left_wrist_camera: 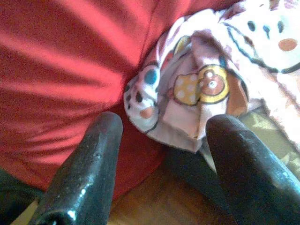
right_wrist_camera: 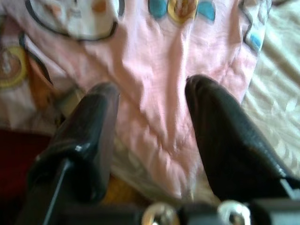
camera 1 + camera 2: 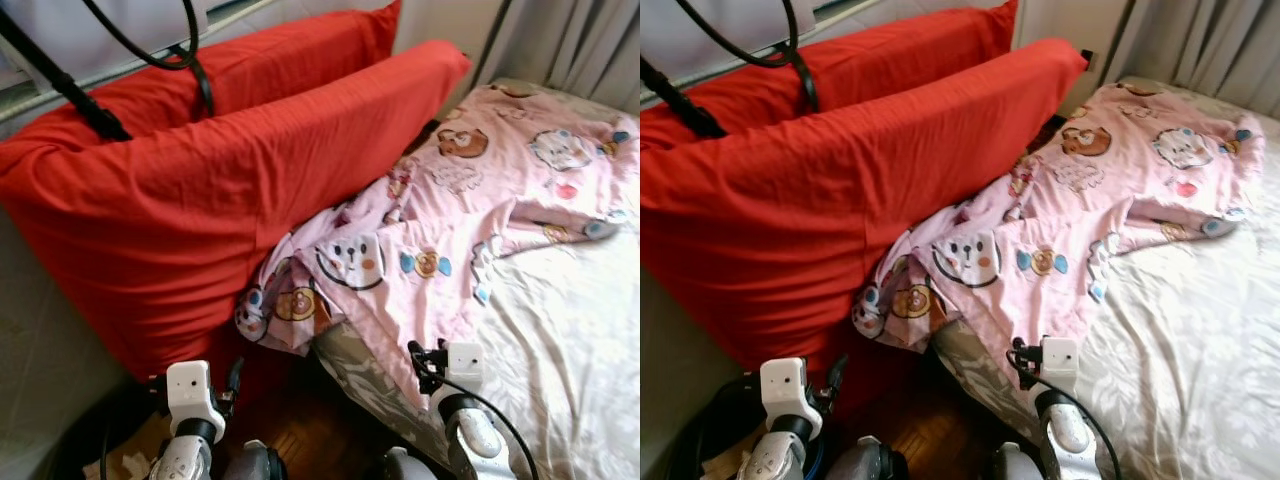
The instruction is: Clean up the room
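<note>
At the bed's (image 3: 560, 330) corner I hover 2 grippers, left (image 1: 161, 154) and right (image 2: 150, 122), fingers spread and empty, ready to seize the pink blanket (image 3: 460, 200) slumped against the red folded mattress.

Bed (image 3: 570, 340) under pale sheet; rumpled pink blanket (image 3: 470, 200); one red folded mattress alongside

Both eye views look forward and down from the head onto the bed (image 3: 560, 330), sharing the blanket (image 3: 450, 210) and red folded mattress. Each wrist view looks along its own fingers, close to the blanket's hanging edge.
</note>
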`<state>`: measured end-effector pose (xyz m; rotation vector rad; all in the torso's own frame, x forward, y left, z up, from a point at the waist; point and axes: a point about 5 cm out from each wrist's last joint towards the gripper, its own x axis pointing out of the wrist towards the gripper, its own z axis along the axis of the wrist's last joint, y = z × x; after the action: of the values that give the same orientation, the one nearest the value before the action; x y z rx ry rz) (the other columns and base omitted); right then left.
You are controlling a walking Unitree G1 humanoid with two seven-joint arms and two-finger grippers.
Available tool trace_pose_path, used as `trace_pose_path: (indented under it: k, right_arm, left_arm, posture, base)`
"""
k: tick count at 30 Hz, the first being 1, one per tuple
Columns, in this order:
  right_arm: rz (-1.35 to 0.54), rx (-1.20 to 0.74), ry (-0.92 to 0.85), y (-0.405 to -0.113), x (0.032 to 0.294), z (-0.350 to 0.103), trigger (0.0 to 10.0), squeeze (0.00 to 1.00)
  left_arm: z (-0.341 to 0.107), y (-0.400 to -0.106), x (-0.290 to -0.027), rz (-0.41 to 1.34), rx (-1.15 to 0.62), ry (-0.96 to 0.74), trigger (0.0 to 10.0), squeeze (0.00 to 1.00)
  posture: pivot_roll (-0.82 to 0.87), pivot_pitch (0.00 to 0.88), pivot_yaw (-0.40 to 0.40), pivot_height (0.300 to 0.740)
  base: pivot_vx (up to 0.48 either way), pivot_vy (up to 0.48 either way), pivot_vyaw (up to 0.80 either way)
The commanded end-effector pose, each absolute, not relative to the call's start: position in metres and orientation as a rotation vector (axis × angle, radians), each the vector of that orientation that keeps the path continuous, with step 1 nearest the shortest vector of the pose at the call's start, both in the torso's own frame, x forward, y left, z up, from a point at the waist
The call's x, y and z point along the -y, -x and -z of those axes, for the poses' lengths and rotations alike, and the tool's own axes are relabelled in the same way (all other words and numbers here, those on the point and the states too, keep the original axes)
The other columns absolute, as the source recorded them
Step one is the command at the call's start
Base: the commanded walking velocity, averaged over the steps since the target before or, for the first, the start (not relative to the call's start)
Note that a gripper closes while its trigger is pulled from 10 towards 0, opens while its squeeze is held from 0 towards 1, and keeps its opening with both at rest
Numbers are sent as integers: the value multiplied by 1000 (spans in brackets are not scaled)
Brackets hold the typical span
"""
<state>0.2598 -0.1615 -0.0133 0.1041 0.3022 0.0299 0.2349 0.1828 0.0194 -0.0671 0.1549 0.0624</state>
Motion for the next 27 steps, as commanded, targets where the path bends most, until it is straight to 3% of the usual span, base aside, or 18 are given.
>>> trace_pose_path:
  k: [1,9,15,27]
  right_arm:
    - [-39,-310,-101,-261,160,13,10000,0]
    - [-41,-340,-90,-261,160,16,10000,0]
    - [-45,-343,-93,-260,159,17,10000,0]
    - [-44,-333,-100,-260,160,17,10000,0]
  left_arm:
    - [-11,-226,-184,-83,-195,87,10000,0]
    - [-11,-226,-184,-83,-196,87,10000,0]
    - [-11,-226,-184,-82,-198,87,10000,0]
    - [-11,-227,-185,-84,-197,90,10000,0]
  posture:
    - [-32,167,-2,666]
    - [-31,169,-1,666]
    - [-31,168,-1,636]
    - [-30,168,1,636]
  base:
    - [0,0,0]
    - [0,0,0]
    - [0,0,0]
    - [0,0,0]
